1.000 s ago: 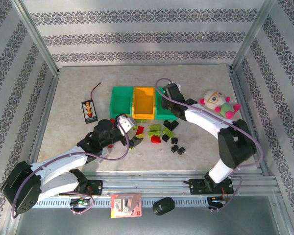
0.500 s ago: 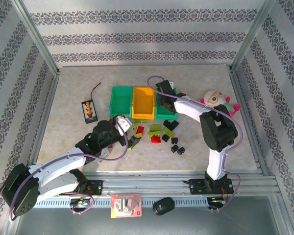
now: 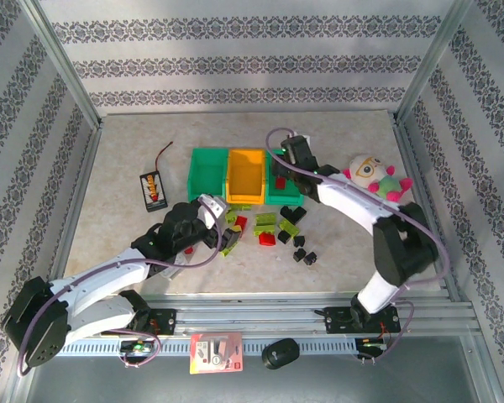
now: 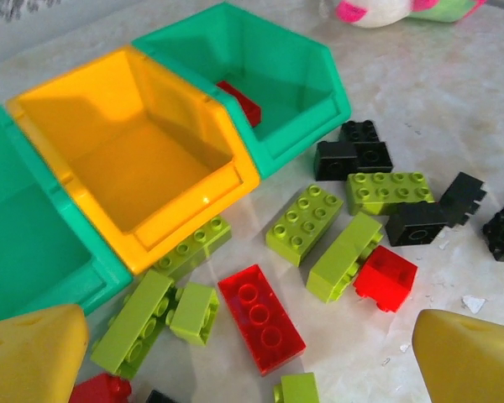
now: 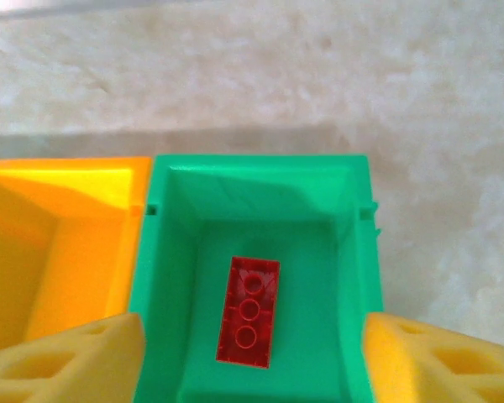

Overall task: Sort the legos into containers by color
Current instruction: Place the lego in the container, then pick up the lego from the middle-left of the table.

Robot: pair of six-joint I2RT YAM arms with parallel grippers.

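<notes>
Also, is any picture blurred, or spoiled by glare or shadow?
Right wrist view: sharp on the red plastic brick in the teal-green plastic bin; grey shadow on the table behind. Left wrist view: small glare spot on the rim of the orange-yellow plastic bin. Top external view: evenly lit.

A pale, marbled tabletop [image 3: 353, 143] is lying under bright, even light that is casting only soft shadows. White wallpaper with grey ornamental bands is covering the far wall [image 3: 252, 59], the left wall [image 3: 17, 126] and the right wall [image 3: 487, 126]. Silver metal posts [image 3: 60, 59] are rising at the far corners. A slotted metal rail [image 3: 260, 312] is running along the near edge.
</notes>
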